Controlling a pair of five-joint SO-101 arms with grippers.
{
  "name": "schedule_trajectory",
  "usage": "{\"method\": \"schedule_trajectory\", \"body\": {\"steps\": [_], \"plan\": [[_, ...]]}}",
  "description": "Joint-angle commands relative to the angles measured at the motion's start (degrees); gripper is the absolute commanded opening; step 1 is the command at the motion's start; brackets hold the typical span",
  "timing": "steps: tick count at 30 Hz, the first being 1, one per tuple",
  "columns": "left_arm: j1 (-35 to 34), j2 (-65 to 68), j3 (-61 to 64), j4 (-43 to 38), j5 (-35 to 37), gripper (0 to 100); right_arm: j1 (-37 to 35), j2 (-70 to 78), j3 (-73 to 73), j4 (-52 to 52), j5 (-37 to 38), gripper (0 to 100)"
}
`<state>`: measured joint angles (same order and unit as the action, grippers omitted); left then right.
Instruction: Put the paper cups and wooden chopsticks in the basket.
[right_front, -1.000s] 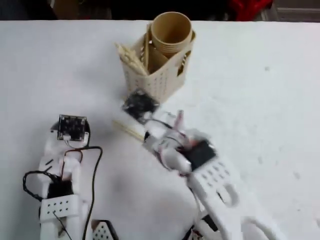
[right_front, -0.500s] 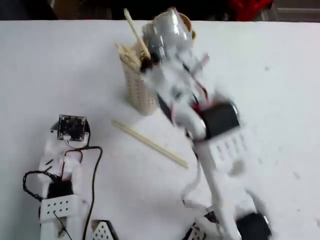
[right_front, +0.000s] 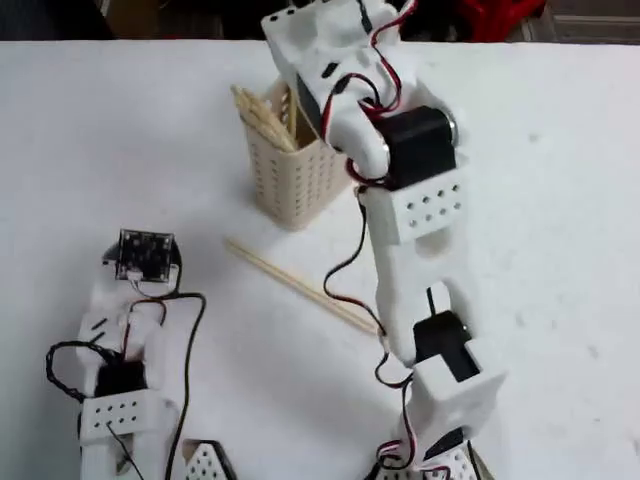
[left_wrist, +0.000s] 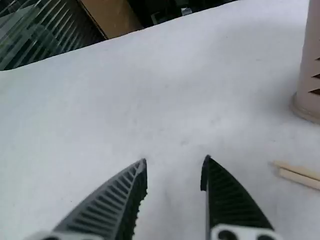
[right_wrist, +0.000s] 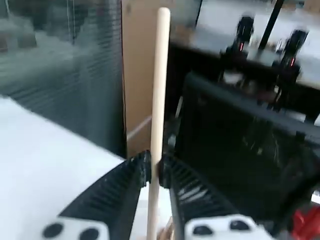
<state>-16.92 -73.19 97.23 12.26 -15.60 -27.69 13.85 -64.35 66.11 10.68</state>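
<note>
Right claw (right_wrist: 155, 159), clamped on a chopstick (right_wrist: 161, 75), has swung up over the basket (right_front: 285, 185) (left claw (left_wrist: 174, 161) rests spread apart); release looks next.

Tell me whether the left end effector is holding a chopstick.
No, the left end effector is open and holds nothing.
</note>
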Motion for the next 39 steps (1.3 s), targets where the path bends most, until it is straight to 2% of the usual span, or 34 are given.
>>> {"method": "schedule_trajectory", "body": {"steps": [1, 7, 11, 17, 23, 39], "plan": [[0.4, -0.92, 0.0, 0.26, 0.35, 19, -0.04, 0.04, -2.9, -3.82, -0.62, 1.7], [0.4, -0.92, 0.0, 0.26, 0.35, 19, -3.03, -0.04, -1.23, -1.54, 0.26, 1.7], [0.4, -0.92, 0.0, 0.26, 0.35, 19, -4.35, -0.66, 0.26, 6.37, 3.34, 1.8], [0.4, -0.92, 0.0, 0.26, 0.35, 19, -4.97, -4.18, 0.44, 12.97, 3.43, 1.8], [0.4, -0.92, 0.0, 0.26, 0.35, 19, -9.1, -9.89, 0.88, 23.43, 3.43, 1.8], [0.22, -0.92, 0.0, 0.26, 0.35, 19, -11.65, -13.67, 0.53, 31.16, 2.99, 1.8]]}}
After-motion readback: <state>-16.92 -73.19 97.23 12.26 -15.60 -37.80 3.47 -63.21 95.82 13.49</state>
